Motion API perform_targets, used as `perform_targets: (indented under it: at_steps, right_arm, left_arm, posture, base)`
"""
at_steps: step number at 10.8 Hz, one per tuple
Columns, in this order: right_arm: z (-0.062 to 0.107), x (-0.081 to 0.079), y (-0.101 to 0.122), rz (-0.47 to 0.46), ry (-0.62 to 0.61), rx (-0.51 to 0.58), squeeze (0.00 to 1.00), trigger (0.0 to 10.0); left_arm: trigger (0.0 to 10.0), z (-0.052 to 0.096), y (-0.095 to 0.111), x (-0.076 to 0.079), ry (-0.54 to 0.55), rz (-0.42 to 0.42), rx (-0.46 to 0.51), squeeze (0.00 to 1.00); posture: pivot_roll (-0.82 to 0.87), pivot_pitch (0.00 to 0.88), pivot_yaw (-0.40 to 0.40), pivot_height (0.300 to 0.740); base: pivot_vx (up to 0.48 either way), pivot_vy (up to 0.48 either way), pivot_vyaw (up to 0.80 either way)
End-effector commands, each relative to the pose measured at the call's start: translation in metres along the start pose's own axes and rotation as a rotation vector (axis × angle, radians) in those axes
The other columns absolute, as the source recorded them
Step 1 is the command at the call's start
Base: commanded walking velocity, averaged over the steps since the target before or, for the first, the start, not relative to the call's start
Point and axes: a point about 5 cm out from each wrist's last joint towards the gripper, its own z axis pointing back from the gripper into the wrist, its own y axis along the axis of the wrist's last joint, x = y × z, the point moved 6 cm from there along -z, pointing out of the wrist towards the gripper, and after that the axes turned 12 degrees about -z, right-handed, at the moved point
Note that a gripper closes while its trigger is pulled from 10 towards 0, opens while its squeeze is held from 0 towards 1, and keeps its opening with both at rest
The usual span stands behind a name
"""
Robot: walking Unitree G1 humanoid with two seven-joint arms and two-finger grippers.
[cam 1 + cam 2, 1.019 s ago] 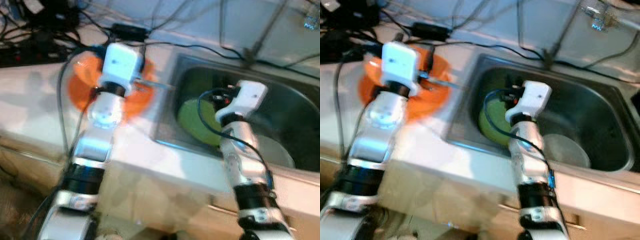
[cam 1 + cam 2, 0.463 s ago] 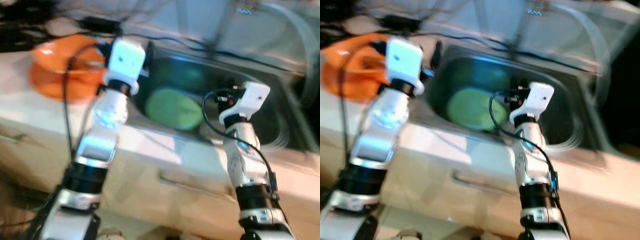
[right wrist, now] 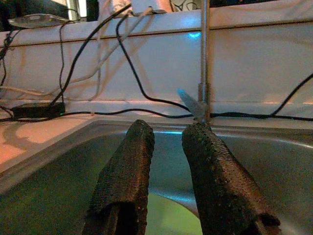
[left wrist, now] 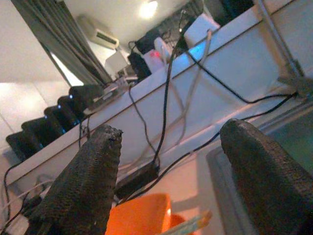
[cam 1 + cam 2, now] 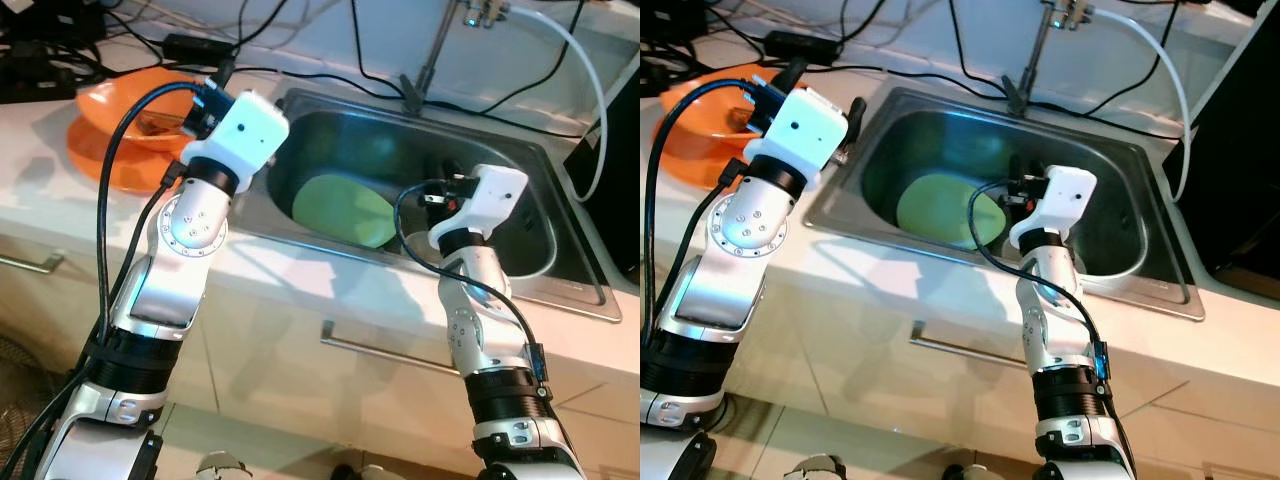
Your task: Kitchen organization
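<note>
Nearest me: cabinet front with its drawer handle (image 5: 385,350), then the counter (image 5: 330,290) edge. Both my arms reach over it.

My right gripper (image 3: 168,142) hangs over the sink (image 5: 1110,150) front rim, inside the basin mouth. Fingers close together, narrow gap, nothing between them.

My left gripper (image 4: 166,161) sits over the counter at the sink's left rim. Fingers wide apart, empty.

Target, as I judge it: green plate (image 5: 345,208) lying tilted in the sink, leaning on the left-front wall. It's ahead and to the left of my right gripper, below it. Long axis runs roughly left-right across the basin. Right arm is nearer; left would have to cross the rim.

A pale bowl or plate (image 5: 535,250) sits in the right part of the basin, under my right wrist.

Room: basin open behind the green plate; faucet (image 5: 1035,55) rises at the back rim, cables (image 5: 330,75) trail along it. Orange bowls (image 5: 120,125) stacked on the counter far left, utensil inside; likely drop spot.

Risk: right wrist cable snagging the rim.
</note>
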Motion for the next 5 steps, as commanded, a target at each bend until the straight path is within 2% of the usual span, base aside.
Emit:
perform_targets:
  at_steps: [1,2,4,5]
  right_arm:
    - [0.000,0.006,0.000,0.021,-0.011,-0.014,0.00,10.0]
    - [0.000,0.006,-0.001,0.020,-0.013,-0.015,0.00,10.0]
    - [0.001,0.009,-0.003,0.017,-0.027,-0.027,0.00,10.0]
    - [0.001,0.009,-0.003,0.025,-0.027,-0.027,0.00,10.0]
  left_arm:
    - [10.0,-0.001,0.001,0.010,-0.040,-0.006,-0.005,0.00]
    - [10.0,0.000,0.001,0.012,-0.049,-0.009,-0.010,0.00]
    - [10.0,0.001,-0.001,0.018,-0.071,-0.006,-0.019,0.00]
    - [10.0,0.001,0.000,0.021,-0.080,-0.001,-0.018,0.00]
  posture:
    - [0.10,0.084,-0.135,0.740]
    - [0.10,0.085,-0.140,0.740]
    - [0.09,0.084,-0.135,0.740]
    - [0.09,0.082,-0.131,0.740]
  base:
    - [0.000,0.000,0.63]
    - [0.000,0.000,0.63]
    - [0.000,0.000,0.00]
    - [0.000,0.000,0.47]
